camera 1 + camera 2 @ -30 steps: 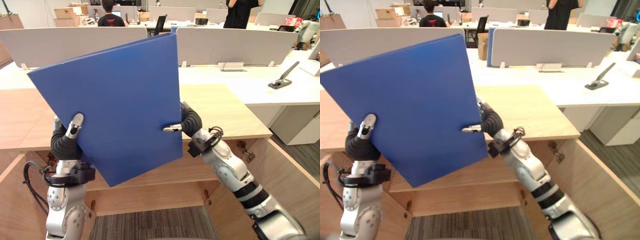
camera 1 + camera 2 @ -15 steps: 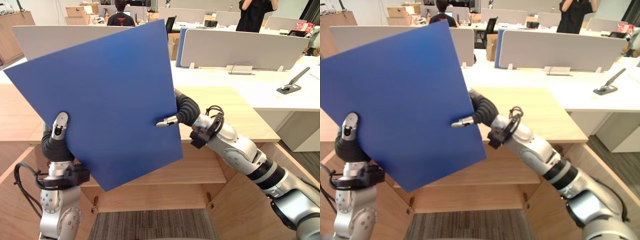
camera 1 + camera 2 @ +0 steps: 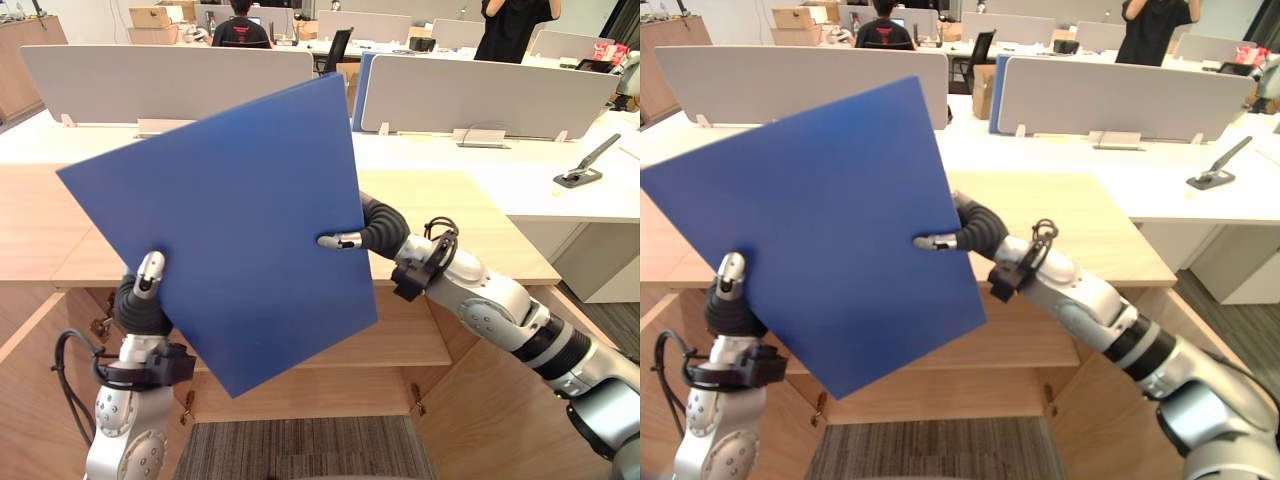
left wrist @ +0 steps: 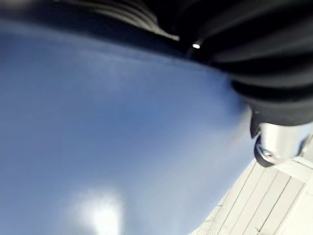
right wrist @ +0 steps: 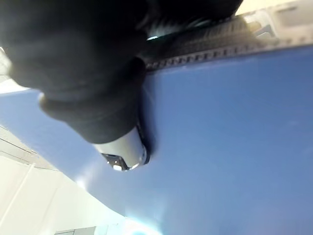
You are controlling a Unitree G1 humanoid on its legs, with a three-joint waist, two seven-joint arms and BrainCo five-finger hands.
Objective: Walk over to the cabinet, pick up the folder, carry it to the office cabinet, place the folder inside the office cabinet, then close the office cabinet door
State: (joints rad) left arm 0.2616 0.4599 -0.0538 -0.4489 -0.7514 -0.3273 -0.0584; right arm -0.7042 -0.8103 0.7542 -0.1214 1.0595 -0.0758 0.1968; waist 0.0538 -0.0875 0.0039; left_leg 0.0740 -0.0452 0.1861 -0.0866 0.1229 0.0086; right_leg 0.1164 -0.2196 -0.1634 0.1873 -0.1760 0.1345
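Blue folder [image 3: 230, 220] is held up, tilted, in front of the open wooden cabinet [image 3: 455, 225], not inside yet. Left hand [image 3: 140, 300] is opening at its lower left edge and right hand [image 3: 368, 232] pinches its right edge, thumbs on the front. Risks: a thin pinch may let the folder slip or twist, and the low corner may catch the shelf [image 3: 415, 340] going in.
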